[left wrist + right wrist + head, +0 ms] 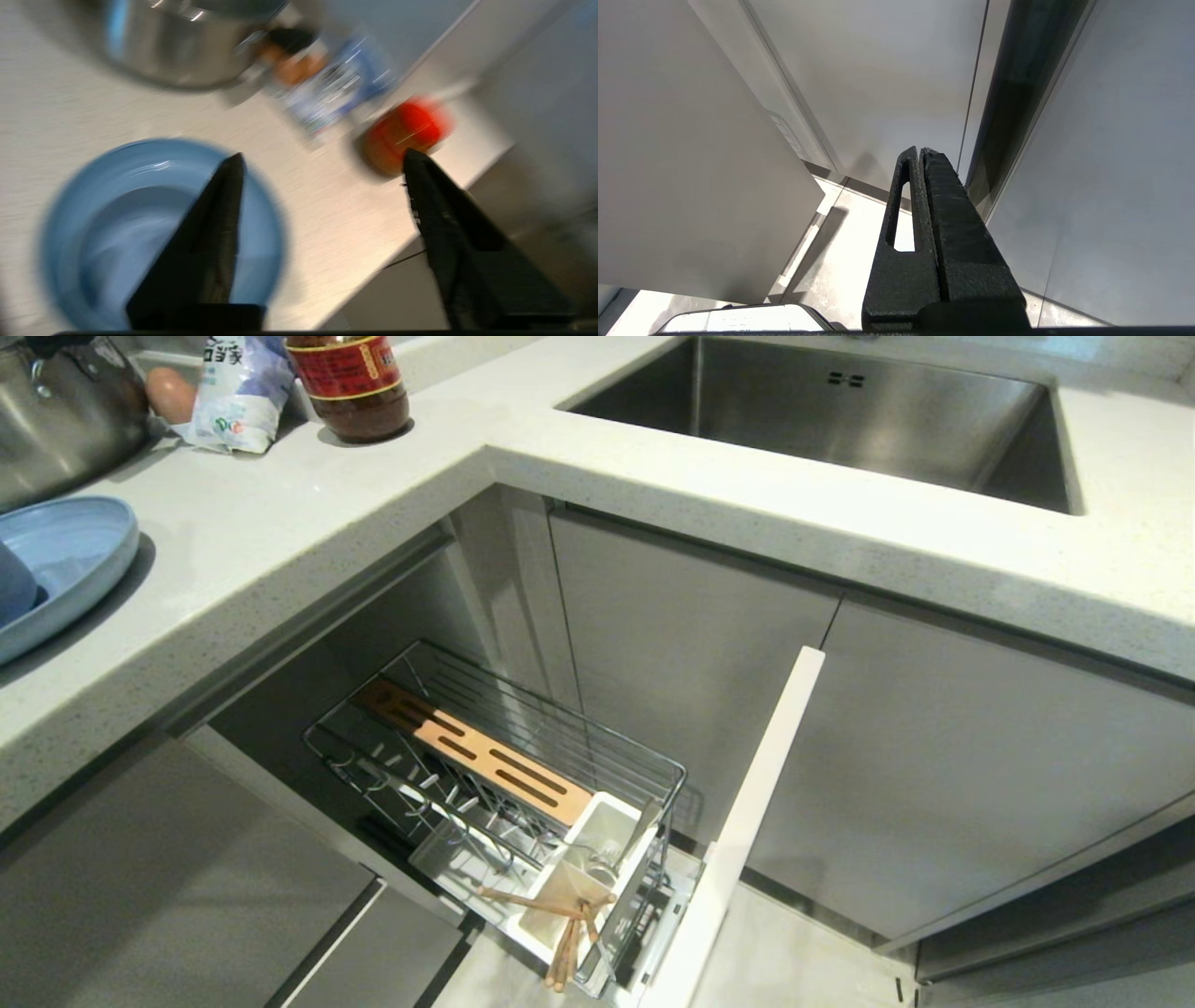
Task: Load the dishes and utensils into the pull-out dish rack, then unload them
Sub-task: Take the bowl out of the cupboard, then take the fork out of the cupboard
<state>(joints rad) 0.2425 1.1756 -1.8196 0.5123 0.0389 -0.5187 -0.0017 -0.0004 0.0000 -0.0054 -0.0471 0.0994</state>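
The pull-out dish rack stands drawn out below the counter, its plate prongs bare. Its white utensil cup holds the wooden chopsticks, which lean out over the front, and a thin silver utensil. The pale blue plate lies on the counter at the far left, with the pale blue bowl on it at the picture's edge. In the blurred left wrist view my left gripper hangs open and empty above the counter, one finger over the plate. My right gripper is shut and parked low by the cabinets.
A steel pot, an egg, a white bag and a red-labelled jar crowd the counter's back left. The steel sink is at the back right. The rack's pale cabinet front juts out beside the rack.
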